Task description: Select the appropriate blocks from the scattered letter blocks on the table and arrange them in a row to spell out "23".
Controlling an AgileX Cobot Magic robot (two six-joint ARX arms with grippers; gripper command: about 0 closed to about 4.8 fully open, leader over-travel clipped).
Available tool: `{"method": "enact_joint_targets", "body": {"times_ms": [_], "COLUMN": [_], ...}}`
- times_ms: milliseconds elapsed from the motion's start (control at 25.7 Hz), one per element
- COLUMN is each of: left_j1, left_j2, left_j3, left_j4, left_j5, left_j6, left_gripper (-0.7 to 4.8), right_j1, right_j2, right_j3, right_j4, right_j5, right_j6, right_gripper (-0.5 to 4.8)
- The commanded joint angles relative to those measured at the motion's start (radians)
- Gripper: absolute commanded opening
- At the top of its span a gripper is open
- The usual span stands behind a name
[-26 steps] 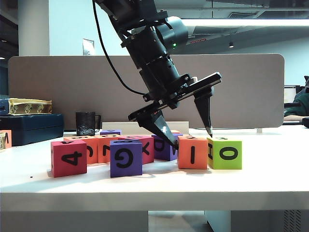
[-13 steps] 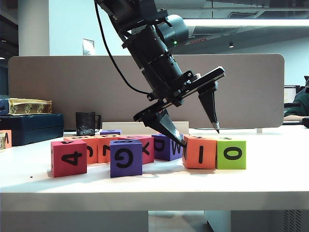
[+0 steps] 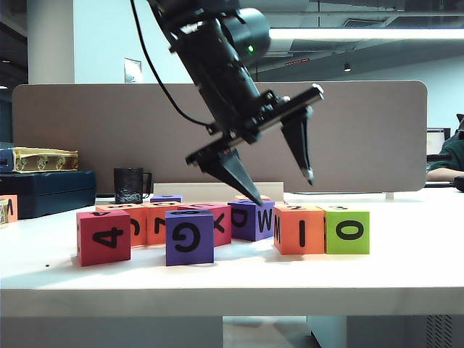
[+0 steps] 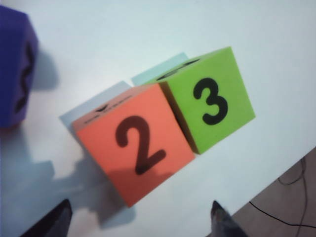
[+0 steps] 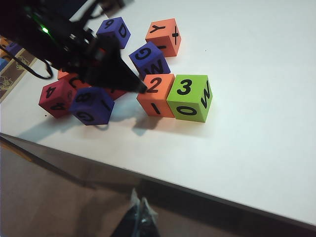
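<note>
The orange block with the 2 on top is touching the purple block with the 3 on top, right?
Not quite. The block with the 3 is green, not purple. It does touch the orange 2 block; the left wrist view shows this best.

The left gripper [image 3: 279,187] has risen. One second ago its fingertips stood low at both sides of the orange block [image 3: 299,229], the left one down beside the block and the right one at the seam with the lime-green block [image 3: 347,230]. Now both tips hang in the air, clear above the two blocks, at about 11 o'clock from the orange one, jaws wide apart as before. The two blocks have shifted a little toward 3 o'clock on the table [image 3: 232,279] and now stand pressed together in one row.
</note>
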Motion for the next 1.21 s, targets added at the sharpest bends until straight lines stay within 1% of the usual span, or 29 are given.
{"method": "enact_joint_targets", "body": {"times_ms": [39, 117, 234, 389, 506, 623, 973, 1090, 1129, 1207], "left_j1": [0.009, 0.02, 0.025, 0.034, 0.034, 0.034, 0.034, 0.032, 0.03, 0.026], "left_j2": [-0.032, -0.052, -0.08, -0.119, -0.145, -0.167, -0.177, -0.177, -0.177, -0.179], "left_j3": [0.006, 0.006, 0.006, 0.005, 0.005, 0.005, 0.006, 0.035, 0.054, 0.105], "left_j4": [-0.035, -0.084, -0.182, -0.344, -0.452, -0.492, -0.489, -0.535, -0.562, -0.613], "left_j5": [-0.014, -0.035, -0.095, -0.177, -0.246, -0.288, -0.287, -0.259, -0.237, -0.174], "left_j6": [0.073, 0.125, 0.22, 0.351, 0.402, 0.425, 0.425, 0.421, 0.419, 0.419], "left_gripper": [3.55, 3.54, 3.53, 3.48, 3.4, 3.4, 3.4, 3.39, 3.3, 2.63], "right_j1": [0.0, 0.0, 0.0, 0.0, 0.0, 0.0, 0.0, 0.0, 0.0, 0.0], "right_j2": [0.002, 0.002, 0.001, 0.002, 0.002, 0.002, 0.001, 0.001, 0.001, 0.001], "right_j3": [0.005, 0.005, 0.005, 0.005, 0.005, 0.005, 0.005, 0.005, 0.005, 0.005], "right_j4": [0.002, -0.006, -0.013, -0.013, -0.013, -0.013, -0.013, -0.013, -0.013, -0.013], "right_j5": [-0.002, -0.002, -0.003, -0.003, -0.003, -0.002, -0.002, -0.002, -0.002, -0.002], "right_j6": [0.002, 0.002, 0.002, 0.002, 0.003, 0.003, 0.003, 0.003, 0.003, 0.003], "right_gripper": [-0.01, -0.01, -0.01, -0.01, -0.01, -0.01, -0.01, -0.01, -0.01, -0.01]}}
